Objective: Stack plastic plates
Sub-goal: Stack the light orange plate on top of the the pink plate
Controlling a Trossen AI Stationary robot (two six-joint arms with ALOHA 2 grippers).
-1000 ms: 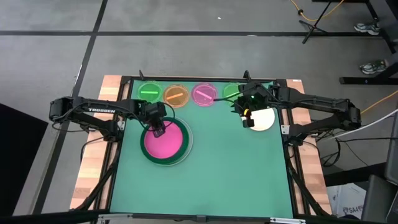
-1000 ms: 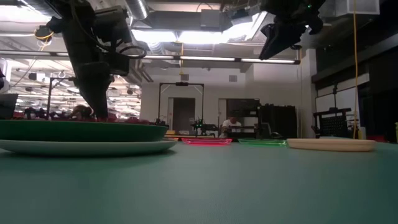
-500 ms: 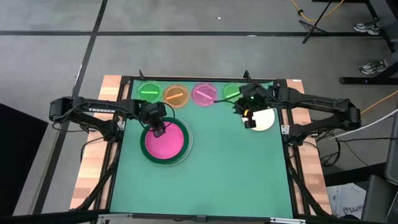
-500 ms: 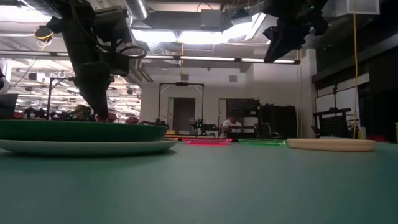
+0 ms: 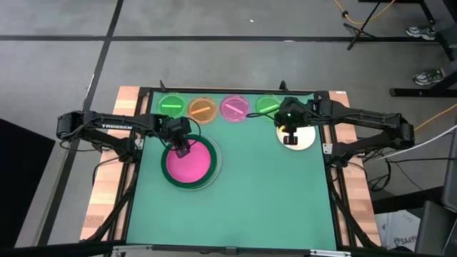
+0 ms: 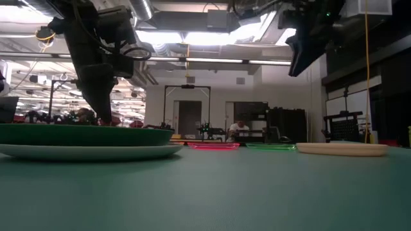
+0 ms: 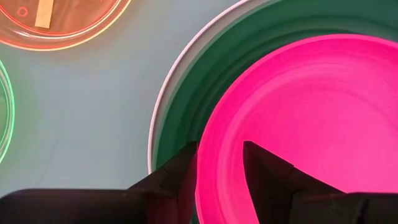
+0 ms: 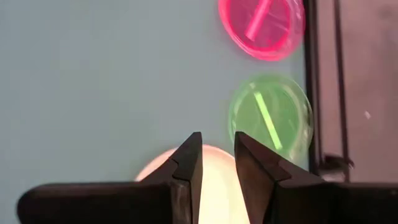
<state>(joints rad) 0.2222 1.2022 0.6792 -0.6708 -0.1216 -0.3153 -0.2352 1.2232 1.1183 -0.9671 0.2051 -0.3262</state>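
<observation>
A magenta plate (image 5: 190, 163) lies in a dark green plate (image 7: 186, 106), which lies in a white plate (image 6: 90, 152), left of the table's middle. My left gripper (image 7: 221, 158) is open over the magenta plate's far-left rim, one finger outside it and one inside. Whether the fingers touch the rim I cannot tell. The cream plate (image 5: 303, 138) rests flat near the right edge. My right gripper (image 8: 217, 155) hangs above it, fingers pointing down and narrowly open. Small green (image 5: 171, 105), orange (image 5: 202, 108), pink (image 5: 234, 107) and green (image 5: 266, 106) plates line the far edge.
A black frame (image 5: 214, 91) runs round the green mat, with wooden boards outside it. The near third of the mat (image 5: 235, 214) holds nothing. The small green plate (image 8: 270, 115) lies close beyond the cream plate (image 8: 217, 186). In the low view a person sits far off in the room.
My right gripper has moved toward the table's right edge, from beside the cream plate's left rim to over the plate, and has turned a little about its own axis. My left gripper and the stack have kept still.
</observation>
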